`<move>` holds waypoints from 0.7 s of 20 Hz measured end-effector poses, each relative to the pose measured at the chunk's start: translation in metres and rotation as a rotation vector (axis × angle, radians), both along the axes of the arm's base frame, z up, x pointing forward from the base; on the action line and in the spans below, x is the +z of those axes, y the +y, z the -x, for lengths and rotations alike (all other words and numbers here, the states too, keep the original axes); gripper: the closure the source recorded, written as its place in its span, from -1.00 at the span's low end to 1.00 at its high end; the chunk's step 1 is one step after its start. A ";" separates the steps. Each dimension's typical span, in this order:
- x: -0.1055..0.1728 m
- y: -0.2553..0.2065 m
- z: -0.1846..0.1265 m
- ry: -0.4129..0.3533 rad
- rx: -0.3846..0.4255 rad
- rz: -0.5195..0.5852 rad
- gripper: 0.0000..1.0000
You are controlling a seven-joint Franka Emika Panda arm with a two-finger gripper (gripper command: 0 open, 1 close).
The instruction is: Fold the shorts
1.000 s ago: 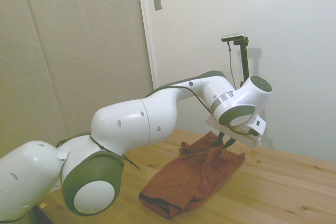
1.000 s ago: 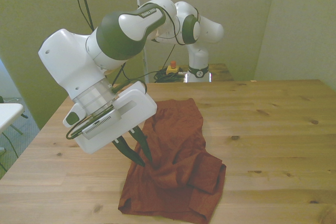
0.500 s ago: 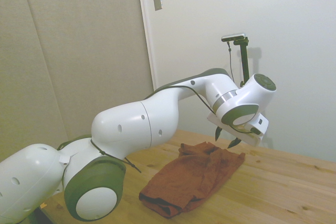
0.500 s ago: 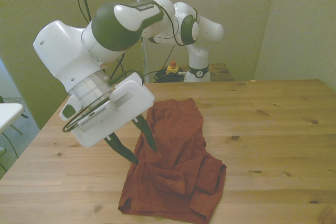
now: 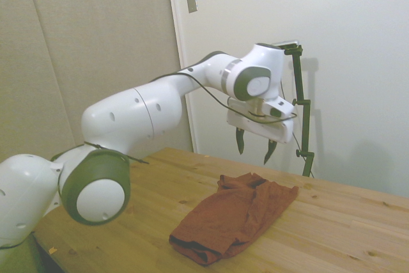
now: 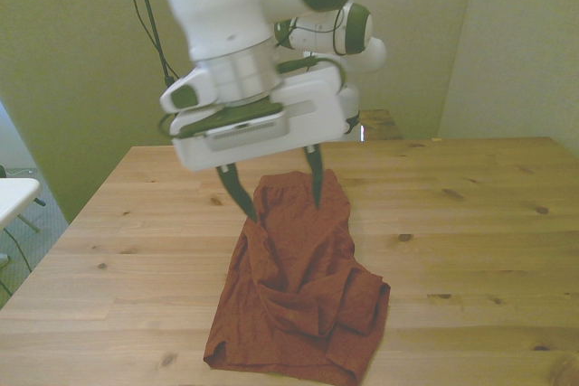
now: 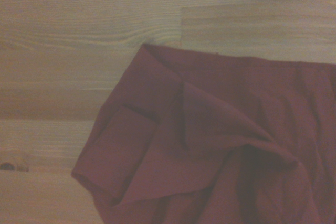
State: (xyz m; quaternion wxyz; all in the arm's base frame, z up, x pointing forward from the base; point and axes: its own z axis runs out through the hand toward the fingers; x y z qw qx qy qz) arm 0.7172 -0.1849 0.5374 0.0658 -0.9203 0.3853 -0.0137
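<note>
The rust-orange shorts (image 5: 233,215) lie bunched and partly folded over themselves on the wooden table (image 5: 345,234). In the front view the shorts (image 6: 303,287) run from near the table's far edge toward the near edge, with rumpled layers at the near end. My gripper (image 5: 254,148) hangs open well above the shorts, holding nothing. Seen from the front, the gripper (image 6: 276,189) hovers over the far end of the cloth with its two dark fingers spread apart. The wrist view shows a folded corner of the shorts (image 7: 210,156) on bare wood.
The table's (image 6: 470,214) right half in the front view is bare wood. A red-and-yellow button box (image 6: 296,117) and cables sit behind the table's far edge beside the robot base. A white surface (image 6: 14,194) stands off the front view's left.
The gripper has let go of the shorts, opened, and risen high above them while swinging toward the cloth's far end. The shorts still lie bunched on the table.
</note>
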 end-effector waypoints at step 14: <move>0.066 0.162 0.091 0.118 0.078 0.066 -1.00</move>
